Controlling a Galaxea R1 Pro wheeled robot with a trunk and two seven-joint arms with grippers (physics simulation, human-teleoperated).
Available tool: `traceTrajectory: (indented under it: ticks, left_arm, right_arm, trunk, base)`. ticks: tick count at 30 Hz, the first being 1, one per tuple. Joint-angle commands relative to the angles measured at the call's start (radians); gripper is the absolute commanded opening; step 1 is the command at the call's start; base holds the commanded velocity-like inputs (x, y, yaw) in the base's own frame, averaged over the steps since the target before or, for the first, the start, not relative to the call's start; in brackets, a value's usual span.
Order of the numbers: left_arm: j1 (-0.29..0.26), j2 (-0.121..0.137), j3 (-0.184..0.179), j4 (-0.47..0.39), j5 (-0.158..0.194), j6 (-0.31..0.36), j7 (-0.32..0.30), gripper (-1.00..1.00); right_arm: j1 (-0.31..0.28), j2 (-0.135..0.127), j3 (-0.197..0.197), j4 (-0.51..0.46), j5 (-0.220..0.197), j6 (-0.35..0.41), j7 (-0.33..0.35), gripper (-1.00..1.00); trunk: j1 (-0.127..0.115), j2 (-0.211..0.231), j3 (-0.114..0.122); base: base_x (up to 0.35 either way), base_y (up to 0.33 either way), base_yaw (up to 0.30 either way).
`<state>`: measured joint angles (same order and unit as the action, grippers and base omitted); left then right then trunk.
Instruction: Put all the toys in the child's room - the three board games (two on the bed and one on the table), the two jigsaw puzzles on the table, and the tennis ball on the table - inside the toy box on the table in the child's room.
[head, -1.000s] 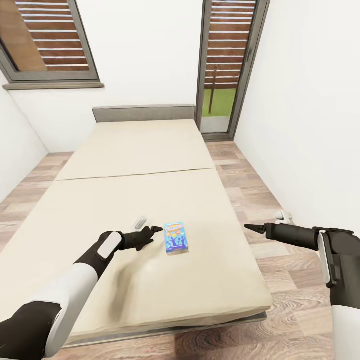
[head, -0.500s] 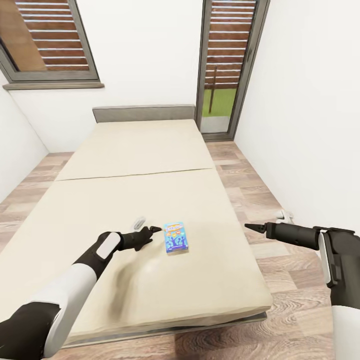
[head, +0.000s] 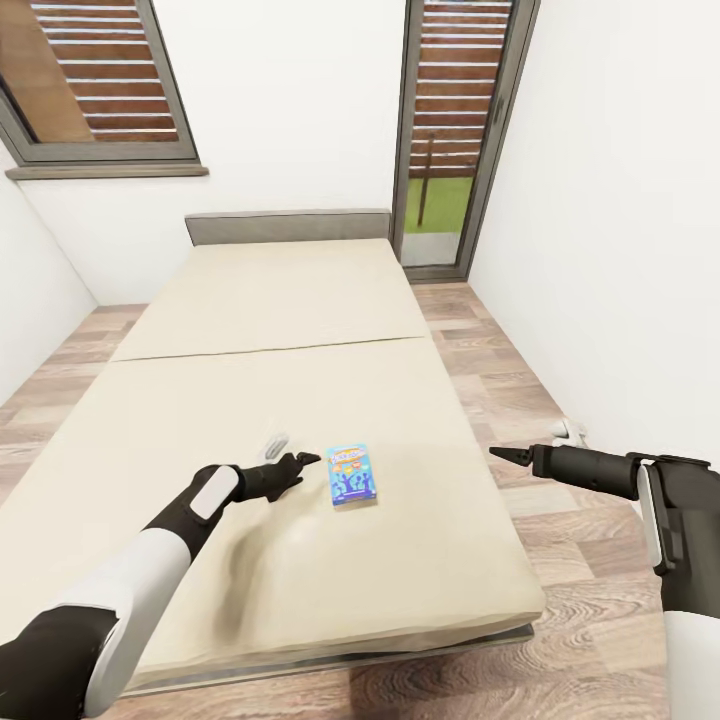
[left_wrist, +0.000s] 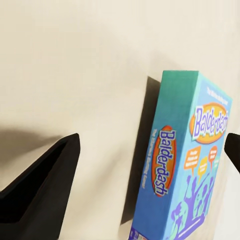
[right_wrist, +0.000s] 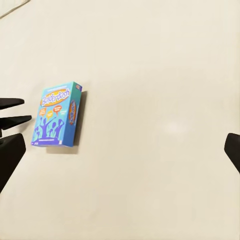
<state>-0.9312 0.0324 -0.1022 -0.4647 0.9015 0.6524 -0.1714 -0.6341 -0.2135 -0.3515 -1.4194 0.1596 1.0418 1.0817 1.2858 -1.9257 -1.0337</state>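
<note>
On bed (head: 250, 330): blue board game (head: 352, 475) lies flat. L gripper (head: 308, 461) just beside it, jaws spread, not touching. R gripper (head: 503, 456) off to the side, spread too.

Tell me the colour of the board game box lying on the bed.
The board game box is blue with a teal edge and orange "Balderdash" logos, clearest in the left wrist view.
</note>
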Motion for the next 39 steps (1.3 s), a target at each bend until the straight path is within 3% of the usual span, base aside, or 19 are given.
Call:
traceTrajectory:
  ticks: [1,30,39]
  left_arm:
    - [0.000,0.001,-0.005,0.000,-0.008,-0.002,-0.004,1.00]
    - [0.010,0.000,-0.016,0.000,-0.012,-0.050,0.002,1.00]
    - [0.011,0.000,-0.016,0.000,-0.012,-0.051,0.003,1.00]
  right_arm:
    - [-0.001,0.000,-0.001,-0.001,0.010,0.005,0.010,1.00]
    - [-0.001,0.000,-0.001,-0.001,0.011,0.005,0.010,1.00]
    - [-0.001,0.000,0.001,-0.002,0.014,0.005,0.010,1.00]
  trunk:
    - [0.000,0.000,-0.001]
    - [0.000,0.000,-0.001]
    - [0.000,0.000,-0.001]
  base:
    - [0.013,0.000,0.000]
    - [0.059,0.000,-0.002]
    - [0.003,0.000,-0.128]
